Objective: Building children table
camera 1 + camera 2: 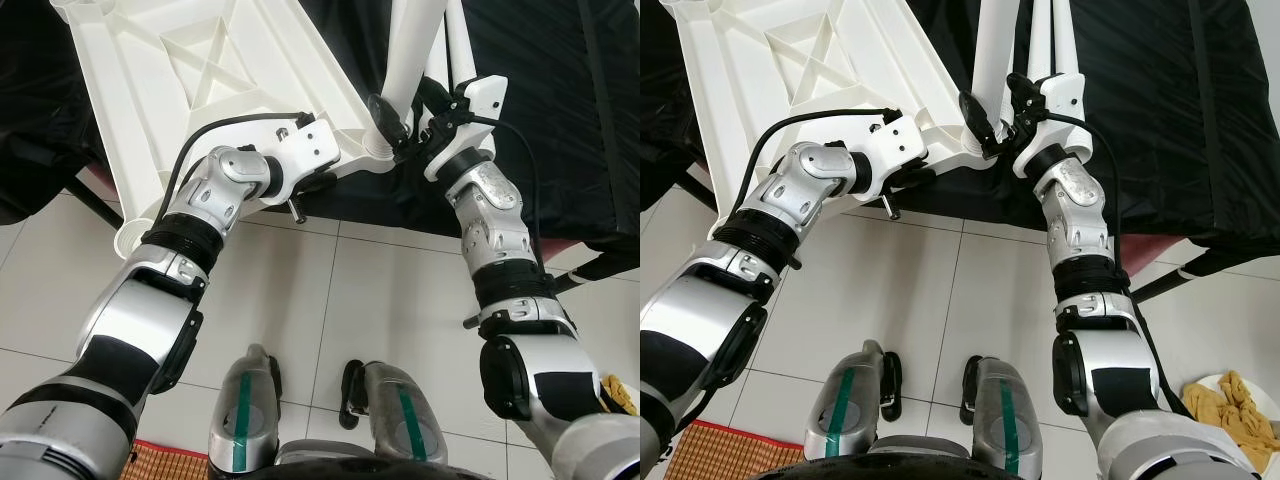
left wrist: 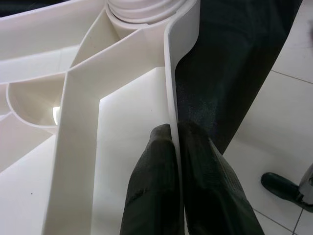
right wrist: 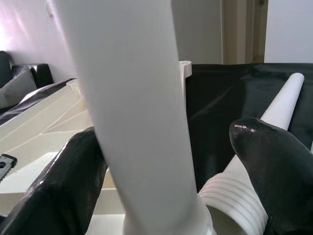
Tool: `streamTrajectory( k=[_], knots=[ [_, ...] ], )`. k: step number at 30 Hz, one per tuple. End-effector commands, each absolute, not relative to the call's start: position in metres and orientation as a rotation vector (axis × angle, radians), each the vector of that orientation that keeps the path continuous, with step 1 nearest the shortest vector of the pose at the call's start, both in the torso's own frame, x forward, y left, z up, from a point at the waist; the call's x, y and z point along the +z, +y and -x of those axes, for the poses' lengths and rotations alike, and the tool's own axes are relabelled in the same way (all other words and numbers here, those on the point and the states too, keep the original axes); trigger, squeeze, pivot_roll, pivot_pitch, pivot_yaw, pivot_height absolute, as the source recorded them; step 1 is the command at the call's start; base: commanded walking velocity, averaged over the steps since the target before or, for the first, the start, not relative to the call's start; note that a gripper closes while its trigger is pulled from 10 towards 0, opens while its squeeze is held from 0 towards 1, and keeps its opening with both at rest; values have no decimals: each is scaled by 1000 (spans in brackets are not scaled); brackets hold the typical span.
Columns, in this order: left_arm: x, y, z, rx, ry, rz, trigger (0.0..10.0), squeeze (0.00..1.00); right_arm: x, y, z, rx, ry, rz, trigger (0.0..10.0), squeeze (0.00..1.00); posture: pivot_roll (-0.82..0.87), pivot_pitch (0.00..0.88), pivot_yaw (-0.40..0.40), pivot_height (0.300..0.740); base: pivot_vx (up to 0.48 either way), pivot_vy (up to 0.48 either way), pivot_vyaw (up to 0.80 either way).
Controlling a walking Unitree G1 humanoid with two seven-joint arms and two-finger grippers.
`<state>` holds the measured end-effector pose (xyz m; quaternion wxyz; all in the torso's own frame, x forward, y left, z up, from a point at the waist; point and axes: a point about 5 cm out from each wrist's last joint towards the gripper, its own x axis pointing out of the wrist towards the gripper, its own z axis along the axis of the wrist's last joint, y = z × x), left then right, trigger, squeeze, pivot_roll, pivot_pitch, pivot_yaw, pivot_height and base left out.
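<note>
A white plastic table top [image 1: 200, 70] lies upside down on a black-covered surface, ribs facing up. My left gripper [image 2: 173, 129] is shut on its thin outer rim [image 2: 171, 73], one finger on each side, close to a corner socket. A white table leg [image 1: 415, 40] stands upright in the near corner socket [image 1: 380, 150]. My right gripper [image 3: 171, 166] is open around that leg [image 3: 132, 98]; one finger touches it and the other finger [image 3: 269, 156] stands a little apart. A second white leg [image 3: 286, 95] with a threaded end lies on the cloth just behind.
Black cloth [image 1: 560, 120] covers the work surface, which ends just in front of my arms. Below are pale floor tiles [image 1: 330, 290] and my feet [image 1: 250, 400]. A yellow rag on a plate [image 1: 1240, 400] lies at the right, a woven mat [image 1: 730, 450] at the left.
</note>
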<state>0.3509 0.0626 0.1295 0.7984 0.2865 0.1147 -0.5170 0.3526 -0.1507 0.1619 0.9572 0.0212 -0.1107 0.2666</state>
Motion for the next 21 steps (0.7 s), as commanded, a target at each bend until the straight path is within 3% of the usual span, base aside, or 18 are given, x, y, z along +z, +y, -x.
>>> streamTrajectory(
  k=[1, 16, 17, 18, 19, 21],
  knots=[
    [131, 63, -349, -1118, 209, -631, 10000, 0, 163, -150, -354, 553, -230, -34, 10000, 0, -42, 0, 18, 740, 0, 0, 0],
    [138, 61, -349, -1136, 185, -627, 10000, 0, 162, -138, -364, 691, -162, 17, 10000, 0, -27, 0, 11, 740, 0, 0, 0],
    [139, 61, -349, -1134, 185, -630, 10000, 0, 162, -138, -364, 699, -161, 13, 2980, 0, -25, 0, 11, 740, 0, 0, 0],
    [139, 61, -349, -1134, 185, -630, 10000, 0, 162, -138, -364, 699, -161, 13, 2980, 0, -25, 0, 11, 740, 0, 0, 0],
    [139, 62, -349, -1132, 182, -634, 10000, 0, 161, -138, -363, 706, -156, 10, 0, 0, -24, 0, 10, 740, 0, 0, 0],
    [139, 63, -349, -1128, 181, -639, 10000, 0, 159, -140, -363, 712, -149, 11, 0, 0, -22, 0, 10, 740, 0, 0, 0]
  ],
)
